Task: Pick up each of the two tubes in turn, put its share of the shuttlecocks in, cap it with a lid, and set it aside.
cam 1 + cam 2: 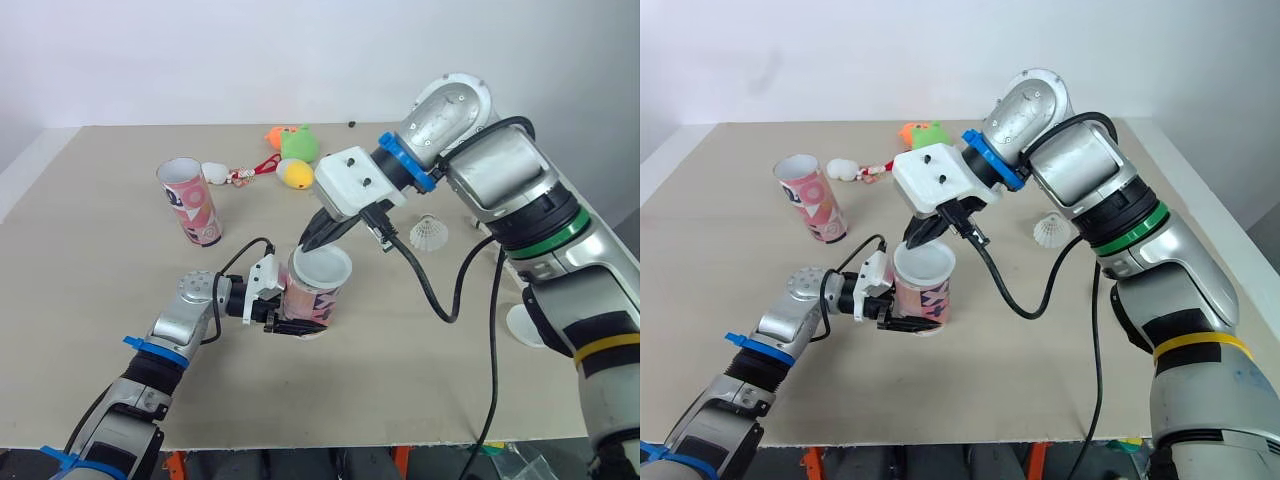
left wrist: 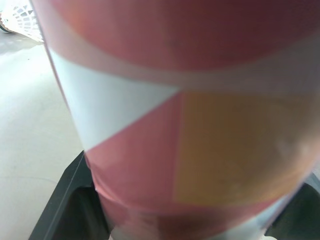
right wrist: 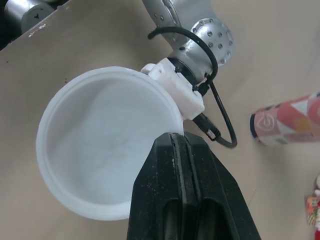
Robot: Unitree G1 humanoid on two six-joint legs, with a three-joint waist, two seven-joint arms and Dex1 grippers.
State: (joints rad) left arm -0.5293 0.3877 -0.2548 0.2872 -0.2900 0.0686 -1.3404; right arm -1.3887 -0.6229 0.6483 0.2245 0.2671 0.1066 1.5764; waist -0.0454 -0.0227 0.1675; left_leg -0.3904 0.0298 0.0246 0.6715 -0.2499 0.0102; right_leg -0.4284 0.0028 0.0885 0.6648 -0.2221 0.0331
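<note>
Left gripper point(image 1: 290, 318) was clenched on the lower part of a tube point(image 1: 308, 295) near the middle of the worktop point(image 1: 100, 330), one black finger point(image 2: 65, 210) on each side of it. That tube stood upright, its base at or just above the worktop. Its wall carried pink, red, orange and white blocks and triangles. A white lid point(image 1: 322, 265) sat on its mouth, hollow side up, shallow like a dish and a little wider than the tube.

From 1 o'clock the right gripper point(image 1: 318, 238) reached down to the lid, its fingers point(image 3: 172, 165) pressed together with the tips at the rim on the far side. Whether they pinched the rim could not be told.

At 10 o'clock from the held tube, well apart, the second tube point(image 1: 190, 202) stood with its mouth open and uncapped, in the same pink and white pattern. A white shuttlecock point(image 1: 428, 233) lay on the worktop at 2 o'clock. At 3 o'clock a second lid point(image 1: 525, 325) lay flat, partly hidden behind the right arm. Toys point(image 1: 298, 143) in green, orange and yellow were clustered at 12 o'clock, beside a small white object point(image 1: 214, 172).
</note>
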